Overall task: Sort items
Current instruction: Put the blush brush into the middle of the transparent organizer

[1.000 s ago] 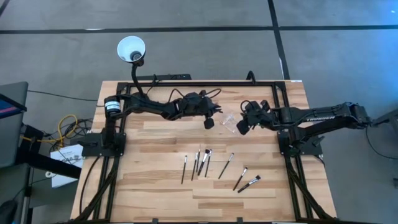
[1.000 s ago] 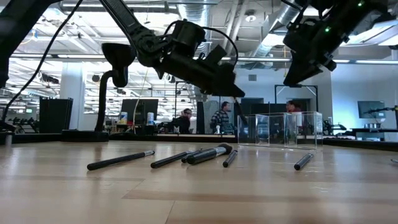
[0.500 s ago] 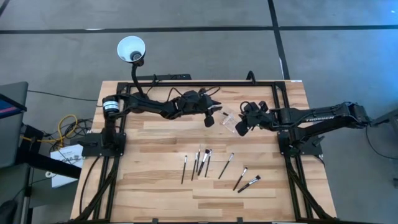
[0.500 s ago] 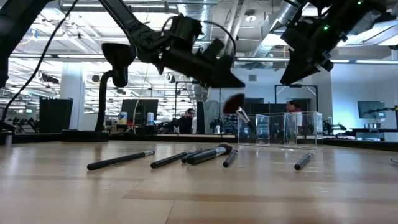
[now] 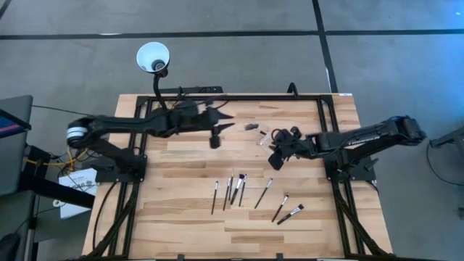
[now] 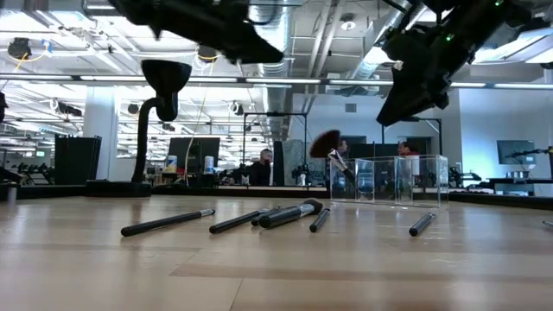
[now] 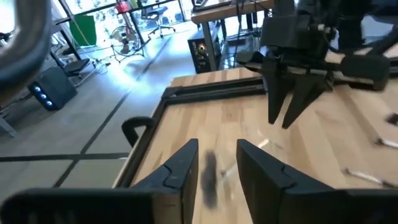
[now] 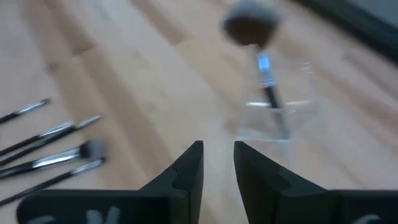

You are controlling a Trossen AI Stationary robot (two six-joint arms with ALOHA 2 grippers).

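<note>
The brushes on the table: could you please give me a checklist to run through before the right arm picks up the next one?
1. Placed brush leaning inside the clear holder: ok.
2. Left gripper open, empty, away from the holder: ok.
3. Right gripper open and empty: ok.
4. Loose brushes lying uncovered on the table: ok.
5. Middle cluster separated enough for a single pick: cannot tell.

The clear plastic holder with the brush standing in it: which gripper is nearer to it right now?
Right. The right gripper hangs just beside the clear holder, toward the brushes on the table. The left gripper is farther off, across the table on its own side.
</note>
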